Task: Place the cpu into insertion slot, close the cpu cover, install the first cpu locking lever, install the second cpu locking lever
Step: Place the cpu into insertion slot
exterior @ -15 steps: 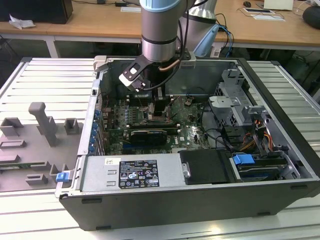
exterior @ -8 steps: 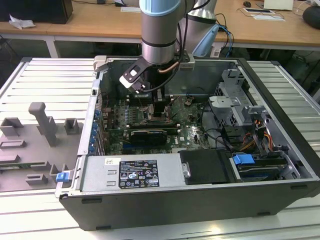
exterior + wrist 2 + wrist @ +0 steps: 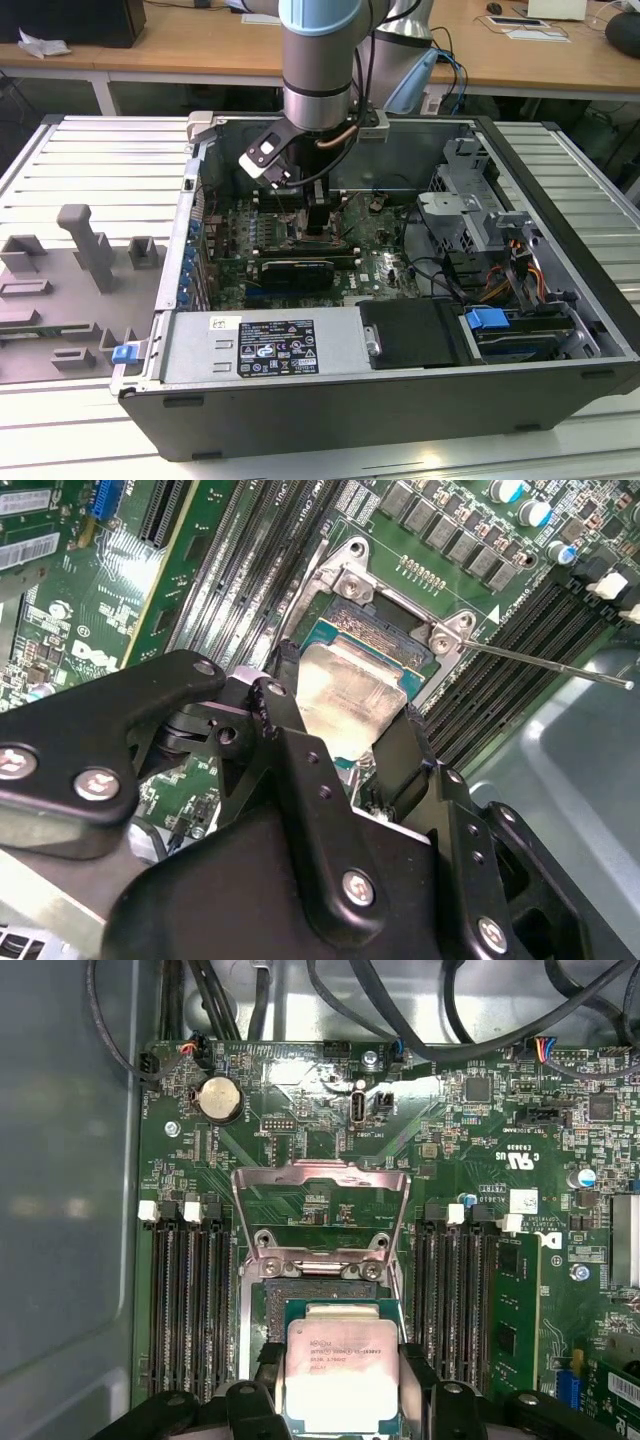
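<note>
My gripper [image 3: 318,228] reaches down into the open computer case [image 3: 560,380] over the motherboard. It is shut on the cpu [image 3: 340,1368], a pale silver square chip, with one black finger [image 3: 262,1385] on each side. The cpu [image 3: 348,692] hangs low over the insertion slot [image 3: 320,1288], whose dark contact field still shows beyond the chip's far edge. In the second wrist view the insertion slot [image 3: 395,628] lies just past the chip. The cpu cover [image 3: 320,1171], a silvery frame with a square window, stands swung up behind the socket. A thin locking lever [image 3: 545,663] sticks out to the side.
Long black memory slots [image 3: 190,1300] flank the socket on both sides. A long black card [image 3: 295,270] lies nearer the case's front wall. Drive cages and cables [image 3: 480,230] fill the exterior view's right. A grey fixture plate [image 3: 70,290] sits outside the case on the left.
</note>
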`<state>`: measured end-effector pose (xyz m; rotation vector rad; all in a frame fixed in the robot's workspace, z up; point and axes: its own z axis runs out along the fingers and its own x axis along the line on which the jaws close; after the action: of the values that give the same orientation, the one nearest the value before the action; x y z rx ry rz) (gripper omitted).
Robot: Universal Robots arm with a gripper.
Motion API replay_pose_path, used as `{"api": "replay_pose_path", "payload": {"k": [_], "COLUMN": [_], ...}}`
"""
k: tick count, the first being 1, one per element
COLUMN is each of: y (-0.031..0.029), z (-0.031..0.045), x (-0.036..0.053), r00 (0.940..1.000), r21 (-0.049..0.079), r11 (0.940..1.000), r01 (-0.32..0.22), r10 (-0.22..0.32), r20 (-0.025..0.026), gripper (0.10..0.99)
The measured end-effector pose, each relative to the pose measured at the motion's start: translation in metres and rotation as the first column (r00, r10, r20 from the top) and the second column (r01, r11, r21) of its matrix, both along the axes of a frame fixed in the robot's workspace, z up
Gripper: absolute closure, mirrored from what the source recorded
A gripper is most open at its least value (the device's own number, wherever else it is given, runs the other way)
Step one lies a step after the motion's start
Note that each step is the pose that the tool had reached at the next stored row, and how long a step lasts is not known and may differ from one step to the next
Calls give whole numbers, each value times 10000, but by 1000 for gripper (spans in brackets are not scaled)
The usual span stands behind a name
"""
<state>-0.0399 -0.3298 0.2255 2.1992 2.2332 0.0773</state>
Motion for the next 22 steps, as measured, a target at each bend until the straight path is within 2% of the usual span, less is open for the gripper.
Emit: {"api": "replay_pose_path", "payload": {"k": [17,22], "y": [8,52], "z": [-80,-123], "x": [0,0], "r00": [10000,10000], "r21": [1,0], "r11": [10000,10000], "r01": [1,3], "r10": [-1,-3], "r20": [0,1], "gripper": [545,545]}}
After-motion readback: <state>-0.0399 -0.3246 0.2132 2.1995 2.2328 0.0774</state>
